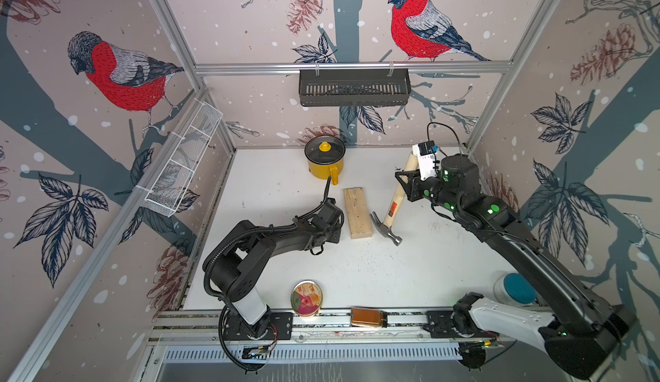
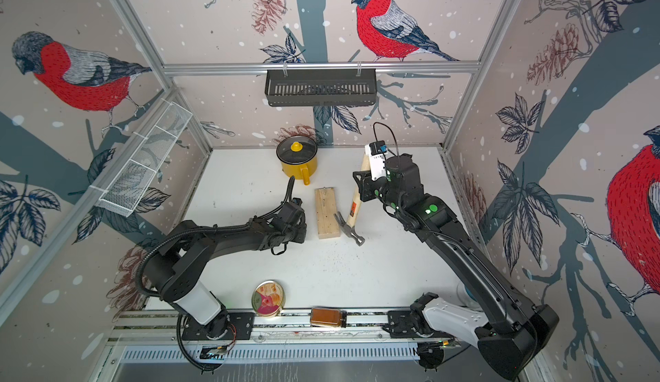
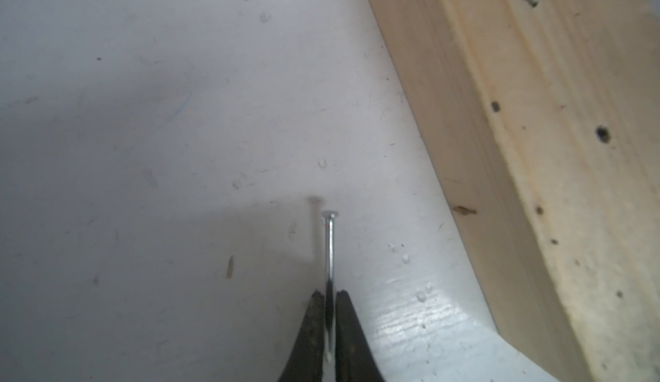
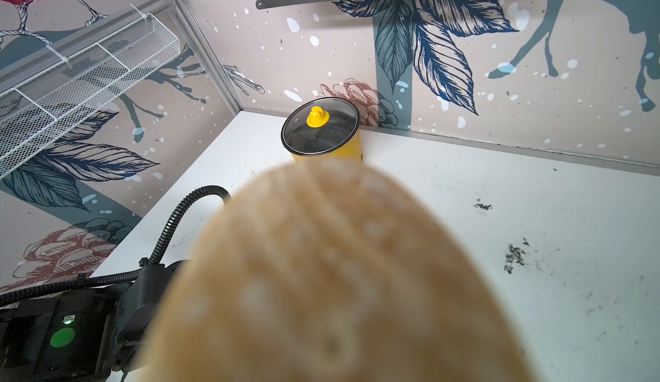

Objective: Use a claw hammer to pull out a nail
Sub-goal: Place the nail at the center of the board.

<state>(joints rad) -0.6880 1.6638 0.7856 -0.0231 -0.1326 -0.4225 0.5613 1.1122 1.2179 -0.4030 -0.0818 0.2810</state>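
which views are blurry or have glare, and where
Right wrist view: the hammer handle's end is a big out-of-focus blob, the pot beyond it sharp. Left wrist view: the nail is crisp and throws a faint shadow; glare streaks the table beside the block.

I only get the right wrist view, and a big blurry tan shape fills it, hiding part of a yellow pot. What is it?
Observer: The pale wooden handle of the claw hammer, gripped by the right end effector.
Operator: Where's its other end?
Observer: Its grey steel head sits low beside the pale wooden block.
Operator: And the other arm?
Observer: The left end effector pinches a thin silver nail, clear of the block.
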